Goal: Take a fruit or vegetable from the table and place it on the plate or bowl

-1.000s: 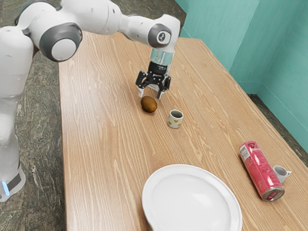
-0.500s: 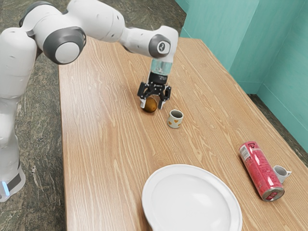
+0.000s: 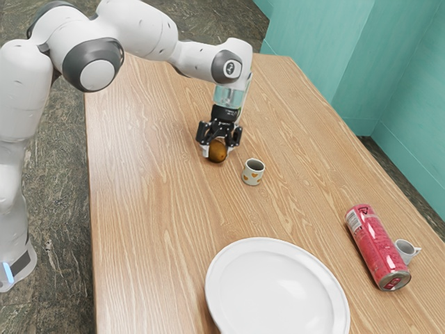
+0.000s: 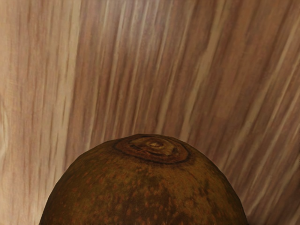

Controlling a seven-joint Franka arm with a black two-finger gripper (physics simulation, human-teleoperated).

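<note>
Right now I am getting two quite different accounts. The exterior view is showing me the whole wooden table (image 3: 153,202), with the arm (image 3: 139,28) coming in from the upper left of the frame and pointing its gripper (image 3: 219,147) straight down, a little above the frame's centre. The wrist view is showing what the side camera cannot: the kiwi (image 4: 145,187) close under the hand, its speckled brown skin and round stem scar facing the camera, with the table's grain (image 4: 140,65) running behind it.

In the exterior view the kiwi (image 3: 218,154) is sitting on the wood between the two black fingers (image 3: 204,141). As far as the side camera is showing, they are pressing on it from both sides, so I am reading the claw as clamped on the fruit.

Just beside the kiwi, toward the exterior view's right and slightly lower, a small cup (image 3: 253,171) with orange marks is standing upright, near the gripper but apart from it. The white plate (image 3: 278,292) is lying at the bottom centre, well apart. A red can (image 3: 377,246) is lying on its side at the lower right, with a white mug (image 3: 406,250) just beside it.
</note>
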